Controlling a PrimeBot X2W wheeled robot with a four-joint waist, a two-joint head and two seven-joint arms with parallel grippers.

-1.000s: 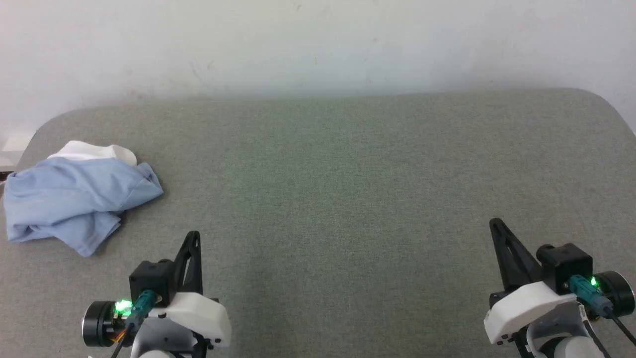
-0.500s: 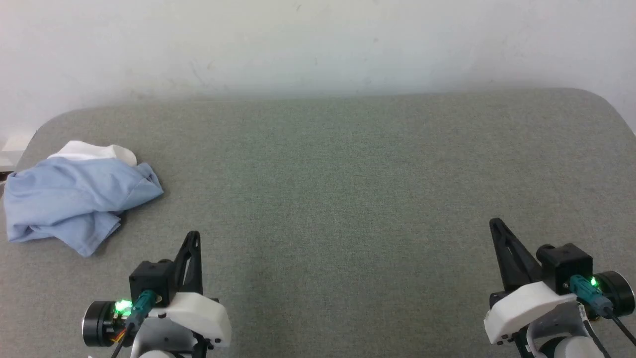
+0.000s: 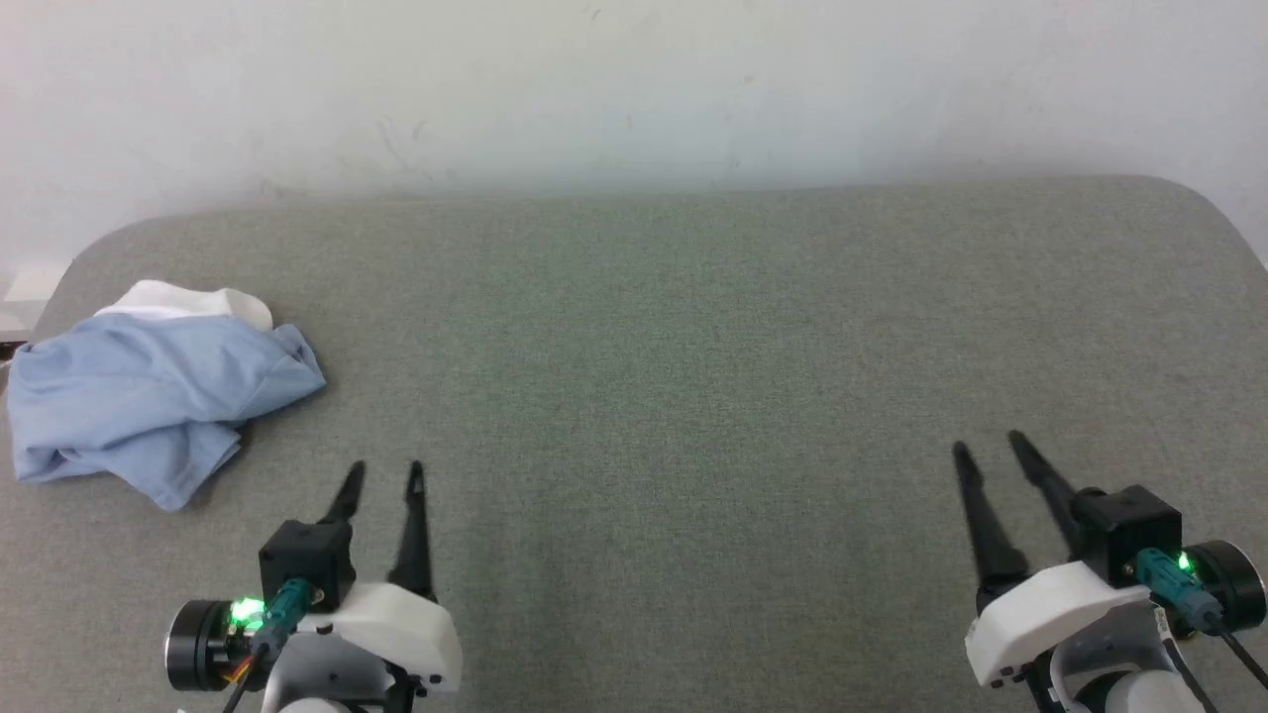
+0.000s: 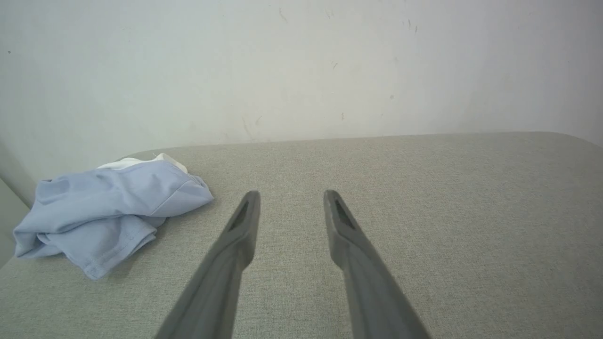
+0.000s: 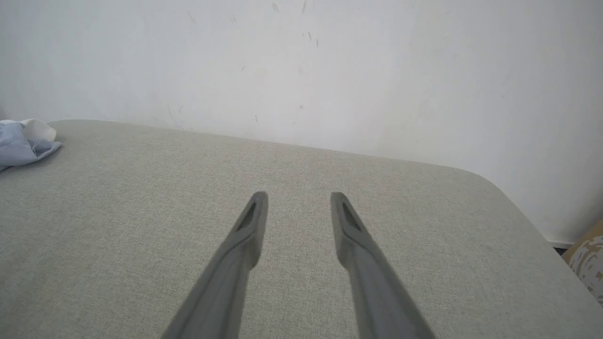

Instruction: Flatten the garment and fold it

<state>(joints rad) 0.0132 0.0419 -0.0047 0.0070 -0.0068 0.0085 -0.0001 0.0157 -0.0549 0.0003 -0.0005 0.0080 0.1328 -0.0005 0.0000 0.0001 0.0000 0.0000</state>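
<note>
The garment (image 3: 149, 396) is lying bunched at ten o'clock by the counter (image 3: 693, 347) edge; left fingers (image 3: 413, 515) and right fingers (image 3: 976, 505) are hanging partly spread, empty (right ones far off), so a lone tug might drag it off.

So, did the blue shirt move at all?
No. The shirt lies in the same crumpled heap at the table's left edge.
</note>
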